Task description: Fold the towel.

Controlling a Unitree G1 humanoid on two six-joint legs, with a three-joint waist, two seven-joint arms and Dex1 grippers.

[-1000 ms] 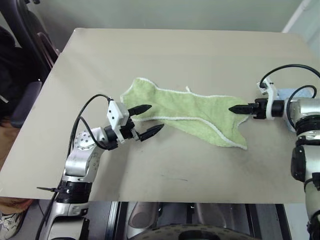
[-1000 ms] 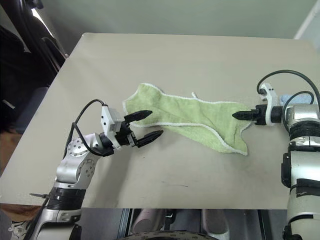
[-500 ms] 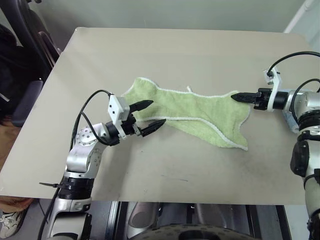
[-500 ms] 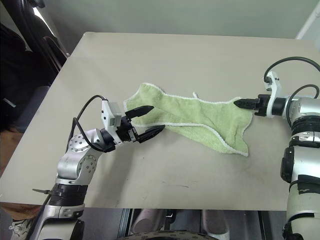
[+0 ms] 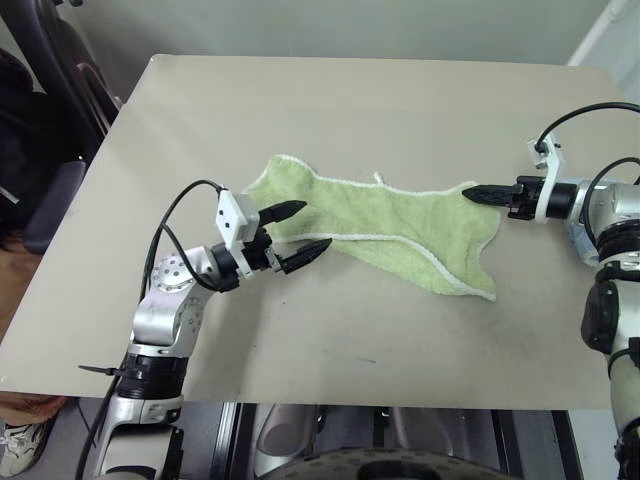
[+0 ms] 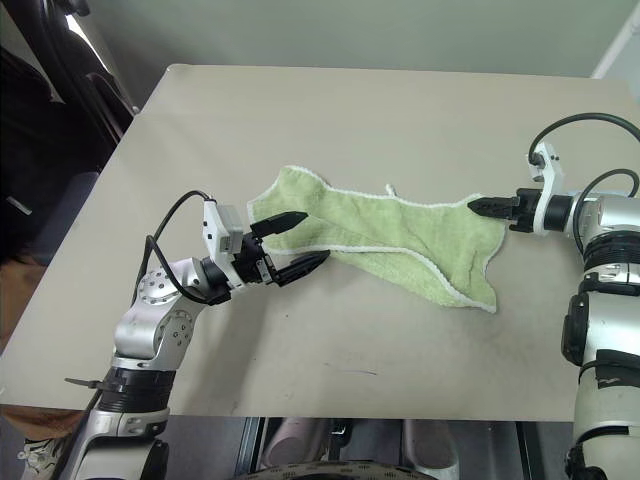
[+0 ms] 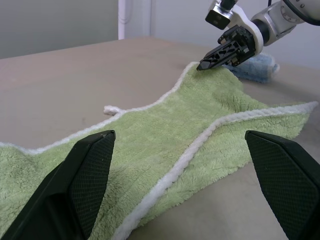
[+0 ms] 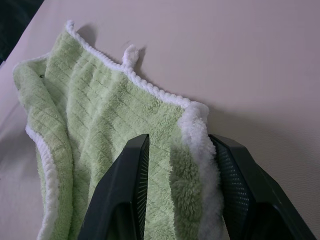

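Free room and obstacles. The table (image 5: pixel 400 110) lies bare beyond the towel (image 5: pixel 390 225) and along its near edge, giving open passage on both sides. The towel stretches crumpled across the middle, from left to right. The left tool (image 5: pixel 296 232), its fingers spread wide, hovers at the towel's left end, one finger over the cloth and one over the bare table. The right tool (image 5: pixel 478 194) has the towel's far right corner between its open fingers. A folded blue cloth (image 7: pixel 257 67) rests behind the right tool, near the table's right edge. A dark chair (image 5: pixel 60 90) stands off the table's left side.
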